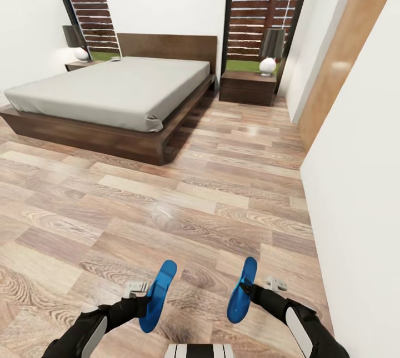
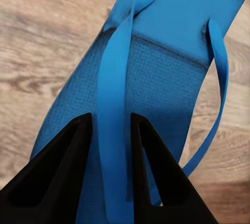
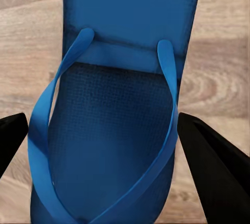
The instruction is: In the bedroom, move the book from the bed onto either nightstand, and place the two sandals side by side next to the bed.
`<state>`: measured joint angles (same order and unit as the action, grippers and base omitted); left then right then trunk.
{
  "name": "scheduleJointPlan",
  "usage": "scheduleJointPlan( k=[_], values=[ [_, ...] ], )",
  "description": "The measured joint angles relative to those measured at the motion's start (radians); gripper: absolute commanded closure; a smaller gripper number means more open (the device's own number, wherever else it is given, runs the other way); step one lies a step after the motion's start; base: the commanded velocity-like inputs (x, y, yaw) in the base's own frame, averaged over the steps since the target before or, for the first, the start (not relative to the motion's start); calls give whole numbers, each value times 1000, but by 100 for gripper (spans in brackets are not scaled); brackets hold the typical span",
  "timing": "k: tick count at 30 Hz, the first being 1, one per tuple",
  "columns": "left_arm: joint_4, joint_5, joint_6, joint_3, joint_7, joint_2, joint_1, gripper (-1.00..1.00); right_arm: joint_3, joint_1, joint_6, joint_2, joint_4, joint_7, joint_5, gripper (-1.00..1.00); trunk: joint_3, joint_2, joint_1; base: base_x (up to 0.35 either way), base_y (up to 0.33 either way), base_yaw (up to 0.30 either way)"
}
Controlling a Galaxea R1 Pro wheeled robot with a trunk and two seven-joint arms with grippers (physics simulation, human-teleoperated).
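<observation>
The left gripper (image 2: pixel 111 169) pinches a strap of one blue sandal (image 1: pixel 158 295) between its fingers, above the plank floor (image 1: pixel 166 208). The right gripper (image 3: pixel 125 146) carries the other sandal (image 1: pixel 242 290), its fingers spread beside the sole. The bed (image 1: pixel 111 97) stands well ahead, a nightstand (image 1: pixel 248 87) beside it.

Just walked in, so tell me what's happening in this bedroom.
The robot faces the dark brown wooden bed from across the wood-plank floor, carrying one bright blue flip-flop sandal in each gripper. The left gripper pinches a strap of the left sandal; the right gripper straddles the right sandal. Neither sandal is by the bed yet.
</observation>
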<state>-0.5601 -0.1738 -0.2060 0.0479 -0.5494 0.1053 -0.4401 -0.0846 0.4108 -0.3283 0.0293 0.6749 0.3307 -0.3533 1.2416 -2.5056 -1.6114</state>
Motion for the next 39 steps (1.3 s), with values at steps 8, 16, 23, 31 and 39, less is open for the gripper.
scheduleJointPlan(
  k=[8, 16, 23, 31, 39],
  values=[
    [18, -5, 21, -1, -2, 2, 0, 100, -2, 0, 2, -11, -50, -2, 151, 100, -31, 2, 4, 0, 0, 0],
    [42, -3, 21, 1, 4, -3, 0, 100, -2, 0, 2, -11, -67, -2, 160, 100, -39, 2, 4, 0, 0, 0],
    [62, -6, 20, 1, 4, -4, 0, 100, -3, 0, 2, -11, -79, -3, 157, 100, -43, 3, 5, 0, 0, 0],
    [105, -6, 21, 1, -1, -19, 0, 100, -3, 0, 18, -11, -250, -10, 158, 100, -73, 4, 9, 0, 0, 0],
    [141, -5, 43, 1, 0, -39, 0, 100, -4, 0, 23, -5, -297, -8, 155, 100, -103, 20, 19, 0, 0, 0]
  ],
)
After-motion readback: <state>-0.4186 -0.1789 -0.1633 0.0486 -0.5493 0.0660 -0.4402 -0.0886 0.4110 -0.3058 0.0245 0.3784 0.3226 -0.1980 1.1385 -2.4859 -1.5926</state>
